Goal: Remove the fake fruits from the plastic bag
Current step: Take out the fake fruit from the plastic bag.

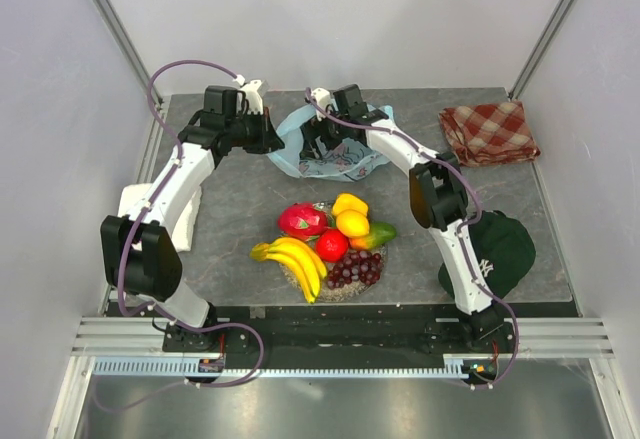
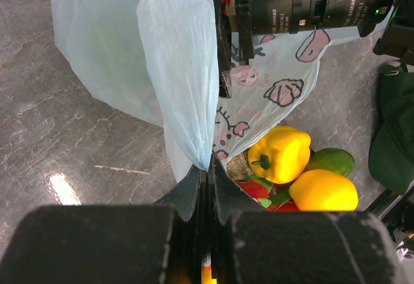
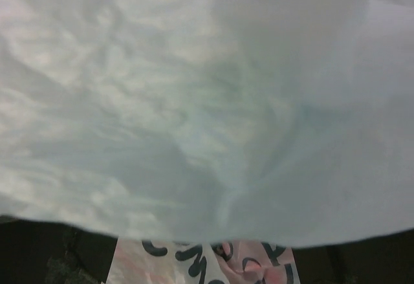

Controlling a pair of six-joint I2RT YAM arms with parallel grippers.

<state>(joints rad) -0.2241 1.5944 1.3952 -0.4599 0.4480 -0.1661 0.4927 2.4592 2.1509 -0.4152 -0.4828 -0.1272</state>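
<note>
the fake fruits (image 1: 330, 239) lie heaped mid-table, outside the plastic bag (image 1: 352, 166) behind them. left gripper (image 2: 207, 171) is clamped on a bag fold. right gripper (image 1: 327, 142) is apparently inside the bag; i cannot tell its jaws.

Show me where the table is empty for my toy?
Bare grey table lies between the left arm and the pile of glossy plastic fruits, and between the red checkered cloth and the dark green cap. The far middle is crowded by the light blue plastic bag and the right arm.
</note>
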